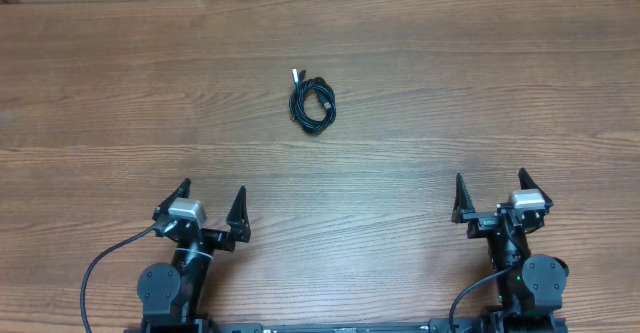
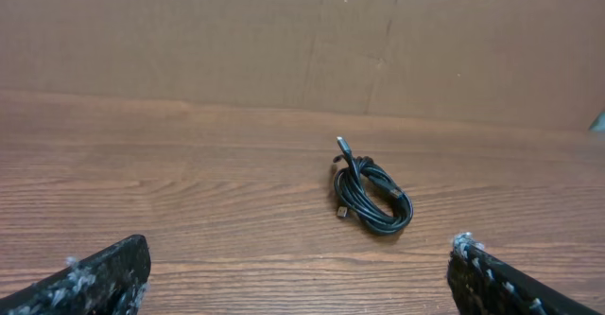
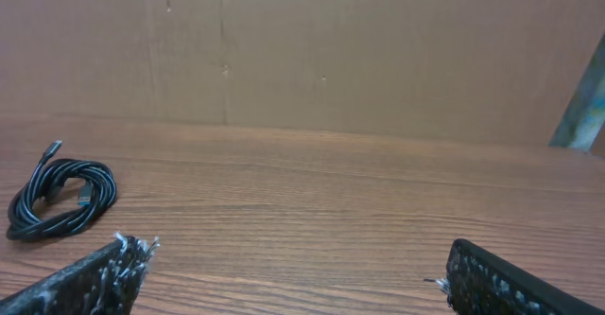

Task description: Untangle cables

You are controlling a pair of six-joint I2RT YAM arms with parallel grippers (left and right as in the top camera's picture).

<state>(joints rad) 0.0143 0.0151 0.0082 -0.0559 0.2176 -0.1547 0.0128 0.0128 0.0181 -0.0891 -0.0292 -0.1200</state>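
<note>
The cables (image 1: 312, 102) lie bunched in a small black coil with a silver-tipped plug sticking out at the top left, on the far middle of the wooden table. The coil also shows in the left wrist view (image 2: 371, 198) and at the left of the right wrist view (image 3: 59, 200). My left gripper (image 1: 212, 195) is open and empty near the front left, well short of the coil. My right gripper (image 1: 491, 185) is open and empty near the front right, far from the coil.
A brown cardboard wall (image 2: 312, 41) stands along the table's far edge. Thick black wires (image 1: 100, 263) run from the arm bases at the front edge. The wooden table (image 1: 450, 93) spreads between the grippers and the coil.
</note>
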